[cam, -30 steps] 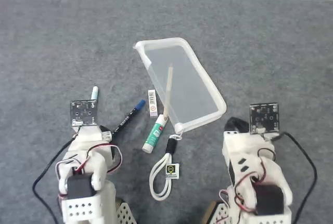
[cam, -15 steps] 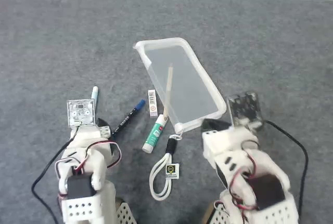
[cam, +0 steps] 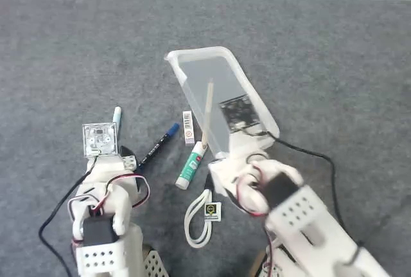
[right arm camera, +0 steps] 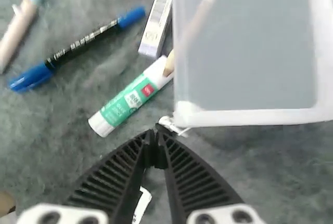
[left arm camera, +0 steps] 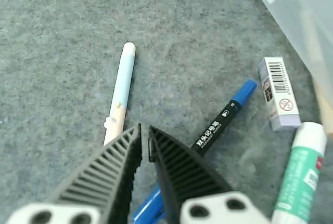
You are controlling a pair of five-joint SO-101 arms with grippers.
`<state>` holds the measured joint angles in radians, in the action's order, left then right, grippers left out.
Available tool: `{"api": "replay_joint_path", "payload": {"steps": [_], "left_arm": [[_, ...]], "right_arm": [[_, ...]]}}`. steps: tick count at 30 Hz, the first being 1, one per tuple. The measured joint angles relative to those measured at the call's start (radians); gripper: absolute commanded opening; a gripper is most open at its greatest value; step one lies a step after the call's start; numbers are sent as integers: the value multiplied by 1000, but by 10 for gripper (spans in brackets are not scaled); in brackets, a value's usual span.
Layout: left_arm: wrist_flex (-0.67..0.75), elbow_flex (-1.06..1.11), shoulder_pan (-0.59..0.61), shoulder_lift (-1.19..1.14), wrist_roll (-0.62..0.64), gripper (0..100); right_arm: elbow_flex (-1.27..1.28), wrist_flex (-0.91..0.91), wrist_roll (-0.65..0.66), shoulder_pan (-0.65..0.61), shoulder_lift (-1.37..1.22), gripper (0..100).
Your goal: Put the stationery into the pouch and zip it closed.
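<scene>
Swung in from the side, with right jaws pressed together on nothing, tips just short of the zip pull (right arm camera: 169, 124), probably to tug it. Nearly closed and empty, left jaws above blue marker (left arm camera: 223, 122) and pale pen (left arm camera: 120, 91). Farther on, past glue stick (cam: 191, 165) and eraser (cam: 188, 127), pouch (cam: 192, 74) flat on bench (cam: 77, 45), one wooden stick (cam: 208, 107) poking out past its left edge.

At frame centre lies the pouch (cam: 199, 74). Just left of it are the eraser (cam: 188, 127) and glue stick (cam: 191, 165), then the marker (cam: 157, 145), with the pen (cam: 116, 115) farthest left. The strap (cam: 196, 222) lies below.
</scene>
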<state>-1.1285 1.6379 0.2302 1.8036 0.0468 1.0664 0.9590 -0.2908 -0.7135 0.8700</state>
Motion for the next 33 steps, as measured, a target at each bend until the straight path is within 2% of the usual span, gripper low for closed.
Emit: {"api": "replay_joint_path", "payload": {"steps": [3,8,14,19,33], "left_arm": [[0,0,0,0,0,27],[0,0,0,0,0,27],[0,0,0,0,0,27],[0,0,0,0,0,27],[46,49,0,0,0,27]], "right_arm": [[-5,-46,-44,-11,-114,137],[-81,-51,-144,-20,-256,130],[-126,-52,-218,-87,-387,134],[-137,-58,-255,-140,-479,134],[-265,-60,-290,-144,-746,130]]}}
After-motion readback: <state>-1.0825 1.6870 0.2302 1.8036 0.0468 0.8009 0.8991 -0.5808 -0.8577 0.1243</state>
